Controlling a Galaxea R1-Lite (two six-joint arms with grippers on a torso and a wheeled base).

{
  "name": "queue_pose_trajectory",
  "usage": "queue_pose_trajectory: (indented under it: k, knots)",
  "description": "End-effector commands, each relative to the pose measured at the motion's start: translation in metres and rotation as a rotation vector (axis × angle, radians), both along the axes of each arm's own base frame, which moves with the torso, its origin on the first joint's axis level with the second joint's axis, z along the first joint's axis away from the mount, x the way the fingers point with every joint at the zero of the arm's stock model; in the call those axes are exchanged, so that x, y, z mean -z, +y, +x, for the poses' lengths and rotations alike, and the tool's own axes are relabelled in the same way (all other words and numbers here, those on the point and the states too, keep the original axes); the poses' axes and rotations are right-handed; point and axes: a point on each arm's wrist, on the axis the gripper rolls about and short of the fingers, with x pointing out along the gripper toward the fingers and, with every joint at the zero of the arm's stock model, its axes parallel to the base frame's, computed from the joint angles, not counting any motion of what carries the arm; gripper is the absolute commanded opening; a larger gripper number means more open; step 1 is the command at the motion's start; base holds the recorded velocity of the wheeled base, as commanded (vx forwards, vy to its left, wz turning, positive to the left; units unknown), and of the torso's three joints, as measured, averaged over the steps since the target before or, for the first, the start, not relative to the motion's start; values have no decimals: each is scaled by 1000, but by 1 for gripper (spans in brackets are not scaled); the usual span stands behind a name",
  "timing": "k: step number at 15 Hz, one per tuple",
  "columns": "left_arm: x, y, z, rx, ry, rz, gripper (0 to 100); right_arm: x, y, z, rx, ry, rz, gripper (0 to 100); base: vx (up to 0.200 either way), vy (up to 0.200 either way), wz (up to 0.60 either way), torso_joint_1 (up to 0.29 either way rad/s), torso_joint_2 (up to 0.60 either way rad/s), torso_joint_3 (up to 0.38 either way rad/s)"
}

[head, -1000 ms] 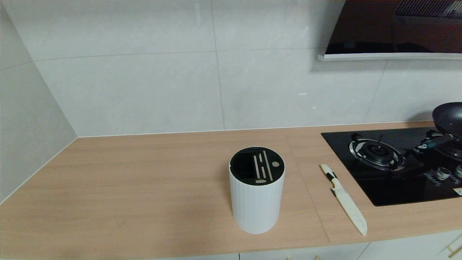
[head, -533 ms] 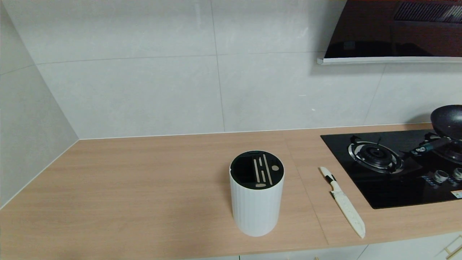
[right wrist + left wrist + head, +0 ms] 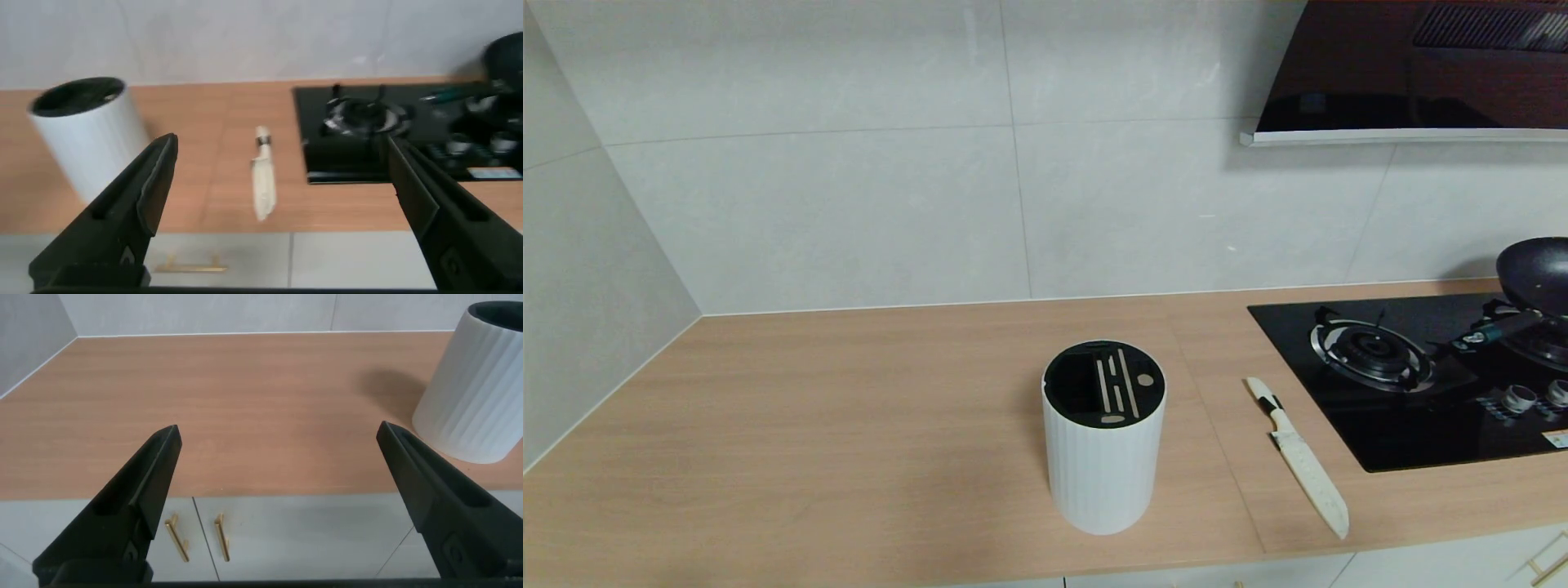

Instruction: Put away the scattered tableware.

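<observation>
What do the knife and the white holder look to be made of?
The knife: cream blade with dark speckles, matte, probably coated steel or ceramic; cream handle with a black band, likely plastic. The holder: white ribbed matte wall with a black slotted top, apparently plastic.

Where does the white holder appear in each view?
Head: holder on the counter, left of the knife.
Left wrist: holder near the counter's front edge.
Right wrist: holder, with the knife between it and the stove.
Shared landmark: the wooden counter.
</observation>
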Motion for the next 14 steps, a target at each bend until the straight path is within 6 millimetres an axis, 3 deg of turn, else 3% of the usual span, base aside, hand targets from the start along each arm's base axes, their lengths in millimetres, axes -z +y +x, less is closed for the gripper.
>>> queue_pose_trajectory:
  k: [1, 3, 4, 5, 8, 11, 14]
  knots:
    - [0, 0, 0, -1, 0, -1, 100, -46, 5, 71, -129, 233, 53, 100, 0, 0, 0, 0, 0, 0]
    - [0, 0, 0, -1, 0, -1, 100, -53, 7, 102, -163, 296, 55, 100, 0, 0, 0, 0, 0, 0]
    - [0, 0, 0, -1, 0, -1, 100, -51, 9, 145, -144, 406, 55, 100, 0, 0, 0, 0, 0, 0]
    - [0, 0, 0, -1, 0, -1, 100, -47, 8, 175, -124, 467, 58, 100, 0, 0, 0, 0, 0, 0]
    - [0, 0, 0, -1, 0, -1, 100, -15, 9, 248, -77, 566, -7, 100, 0, 0, 0, 0, 0, 0]
    - [0, 0, 0, -1, 0, -1, 100, 15, 15, 288, -46, 613, -28, 100, 0, 0, 0, 0, 0, 0]
    - [0, 0, 0, -1, 0, -1, 100, 48, 20, 307, -53, 686, -37, 100, 0, 0, 0, 0, 0, 0]
